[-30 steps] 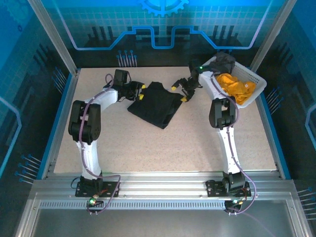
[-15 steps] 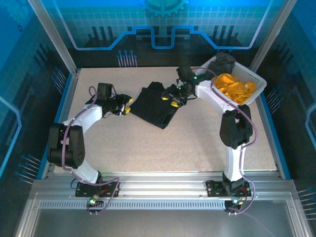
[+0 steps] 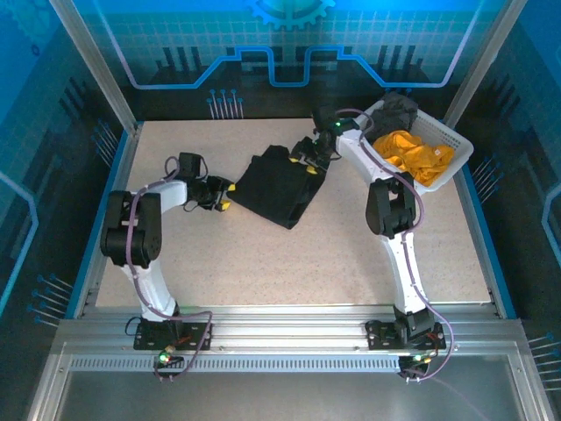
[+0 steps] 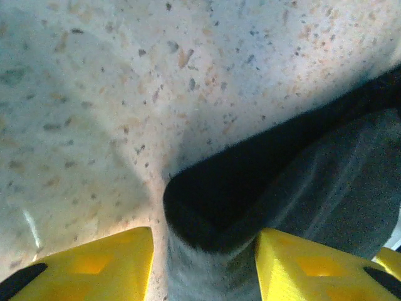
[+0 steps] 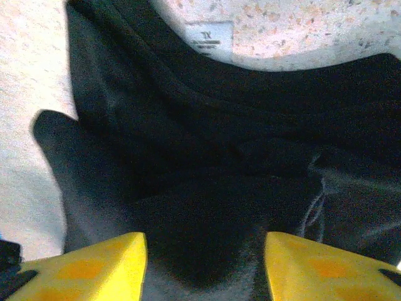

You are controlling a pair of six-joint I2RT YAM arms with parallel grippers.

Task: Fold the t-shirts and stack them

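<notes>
Black first: logged the black t-shirt (image 3: 276, 186) on the desk (image 3: 289, 272), centre-far, bunched and partly doubled over, not a neat fold. Spotted its neck label (image 5: 210, 34) in the right wrist view, lying at the collar edge against bare desk.

Placed left end effector (image 3: 223, 194) low at the shirt's left edge. From the left wrist view: raised fold of cloth between the yellow fingers (image 4: 94, 266), touching one finger, with a sliver of desk beside the other. Fingers apart; cannot tell whether actually pinching.

Placed right end effector (image 3: 308, 163) at the shirt's far right edge, near the collar. Fingers apart in the right wrist view, black cloth humped between them; cannot tell if gripped or just pressed down.

Noted white basket (image 3: 462, 140) at the far right corner, holding the orange-yellow t-shirt (image 3: 416, 156), with the dark grey t-shirt (image 3: 399, 107) heaped at its far end.

Progress, as a judgement: early. Nothing folded to a finish, no stack anywhere on the desk. One of three shirts out and in hand; looks like spreading or squaring it by opposite edges before folding. Left to do: flatten and fold the black one, pull out and fold the other two, stack all three. Worth flagging: possible cloth slip from a shallow pinch on the left side.
</notes>
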